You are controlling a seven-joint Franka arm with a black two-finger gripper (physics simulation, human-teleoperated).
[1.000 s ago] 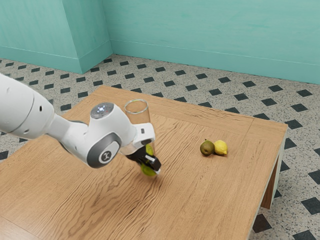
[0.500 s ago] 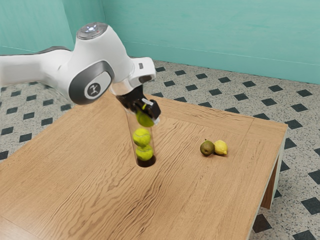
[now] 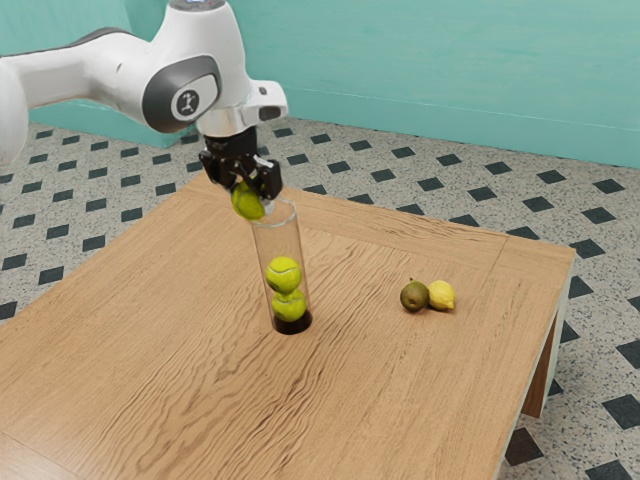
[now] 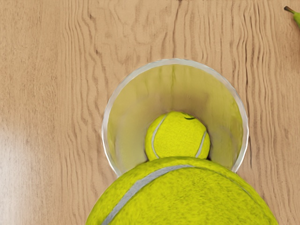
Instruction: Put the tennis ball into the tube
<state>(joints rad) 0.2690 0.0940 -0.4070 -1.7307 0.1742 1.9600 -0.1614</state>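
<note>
My gripper (image 3: 256,198) is shut on a tennis ball (image 3: 246,202), held up at the rim of the clear tube, on the exterior view's left side of its mouth. The tube (image 3: 289,238) stands upright on the table with two tennis balls (image 3: 283,275) stacked inside. In the wrist view the held ball (image 4: 185,199) looks large and overlaps part of the tube's round rim (image 4: 107,112). Deeper inside the tube lies the upper of the stacked balls (image 4: 177,137).
A dark green pear (image 3: 414,296) and a yellow lemon (image 3: 441,295) sit together on the wooden table (image 3: 400,400), toward the exterior view's right. Part of the pear (image 4: 297,18) appears in the wrist view.
My hand has risen from low beside the tube, carrying the ball up, then shifted toward the exterior view's left and turned more upright. Tube and fruit have stayed put.
</note>
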